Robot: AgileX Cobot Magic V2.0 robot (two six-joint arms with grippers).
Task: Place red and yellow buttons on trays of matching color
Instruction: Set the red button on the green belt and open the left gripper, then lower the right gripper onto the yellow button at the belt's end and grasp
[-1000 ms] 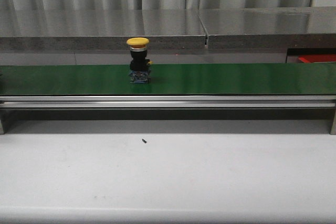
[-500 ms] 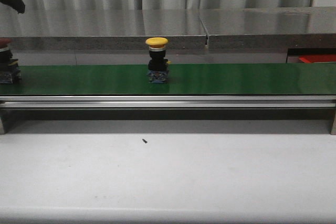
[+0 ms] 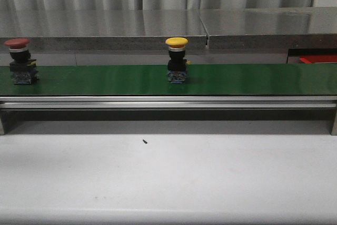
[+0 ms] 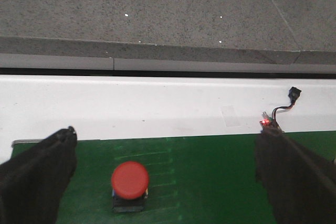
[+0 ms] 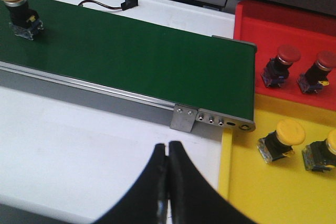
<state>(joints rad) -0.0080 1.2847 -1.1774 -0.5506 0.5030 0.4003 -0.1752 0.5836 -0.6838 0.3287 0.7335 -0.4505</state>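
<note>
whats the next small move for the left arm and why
Probably keep drawing the open left gripper up and away from the red button. The button stands upright on the green belt between the spread fingers, nearer the one at that point, already let go.

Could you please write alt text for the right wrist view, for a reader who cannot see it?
The right gripper, its fingers shut and empty, hangs over a white table near the green conveyor belt. A yellow button stands on the belt. Past the belt's end, a red tray holds two red-capped buttons and a yellow tray holds two yellow-capped ones.
</note>
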